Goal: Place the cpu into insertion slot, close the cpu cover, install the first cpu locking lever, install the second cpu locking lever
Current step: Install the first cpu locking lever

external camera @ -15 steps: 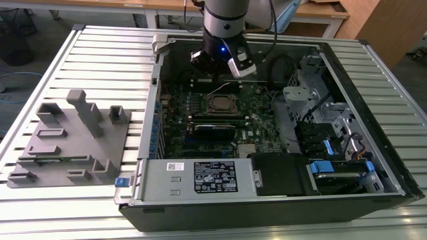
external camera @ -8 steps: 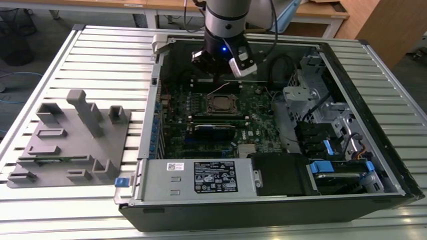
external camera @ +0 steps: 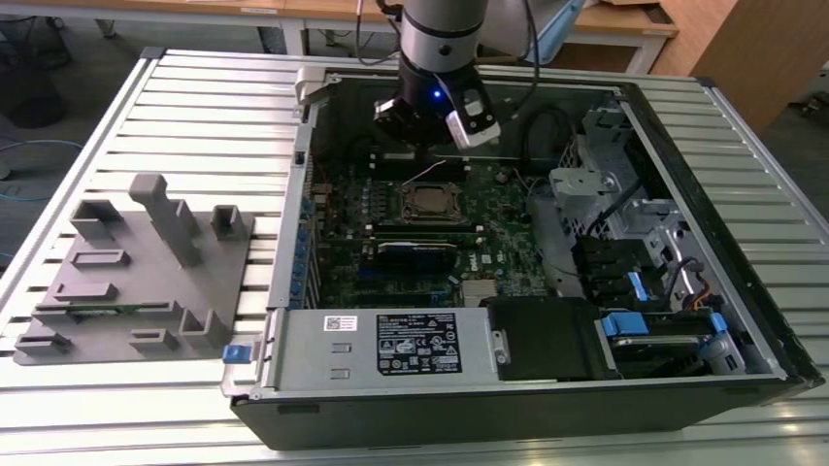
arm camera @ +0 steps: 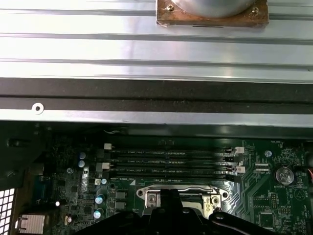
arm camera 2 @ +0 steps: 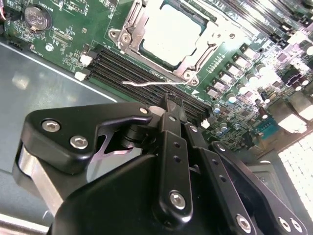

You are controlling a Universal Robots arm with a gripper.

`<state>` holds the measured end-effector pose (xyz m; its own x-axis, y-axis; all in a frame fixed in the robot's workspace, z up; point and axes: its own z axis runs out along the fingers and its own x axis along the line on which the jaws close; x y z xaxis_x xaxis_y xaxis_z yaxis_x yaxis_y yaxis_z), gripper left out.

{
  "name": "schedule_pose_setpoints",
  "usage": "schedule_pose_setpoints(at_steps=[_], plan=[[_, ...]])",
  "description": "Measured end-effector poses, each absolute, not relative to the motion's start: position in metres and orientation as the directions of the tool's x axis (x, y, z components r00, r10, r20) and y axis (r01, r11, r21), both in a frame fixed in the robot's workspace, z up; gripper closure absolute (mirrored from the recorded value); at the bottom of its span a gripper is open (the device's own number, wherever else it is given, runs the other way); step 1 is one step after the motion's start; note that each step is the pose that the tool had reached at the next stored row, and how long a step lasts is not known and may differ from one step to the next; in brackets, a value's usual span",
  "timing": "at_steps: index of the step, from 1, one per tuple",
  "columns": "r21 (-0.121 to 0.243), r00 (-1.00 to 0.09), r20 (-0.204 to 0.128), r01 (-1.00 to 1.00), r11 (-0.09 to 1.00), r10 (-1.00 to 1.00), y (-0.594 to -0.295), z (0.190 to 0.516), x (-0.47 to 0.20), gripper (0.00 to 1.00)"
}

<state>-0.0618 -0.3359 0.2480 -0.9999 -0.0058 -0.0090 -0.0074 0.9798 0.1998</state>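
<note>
Gripper point(arm camera 2: 172, 103), its tips together and empty, hovers over the memory slots point(arm camera 2: 122, 66) beside the slot point(external camera: 407, 206), where the cpu point(arm camera 2: 168, 35) sits under the lowered cover point(arm camera 2: 131, 34); a thin lever point(arm camera 2: 146, 84) juts free, apparently unlatched.

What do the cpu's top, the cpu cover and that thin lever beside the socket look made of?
The cpu: its top looks like pale matte metal, probably plated, with a soft even sheen. The cpu cover: bright stamped sheet metal, likely steel, with glinting bent edges. The lever: thin bare metal wire, shiny along its length.
</note>
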Motion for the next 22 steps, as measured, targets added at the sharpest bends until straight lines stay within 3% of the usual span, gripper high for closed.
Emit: schedule_pose_setpoints(at_steps=[22], plan=[[0.200,-1.000,-0.009,-0.007,0.980,-0.006,-0.3349,0.2414,-0.0611,0.89]])
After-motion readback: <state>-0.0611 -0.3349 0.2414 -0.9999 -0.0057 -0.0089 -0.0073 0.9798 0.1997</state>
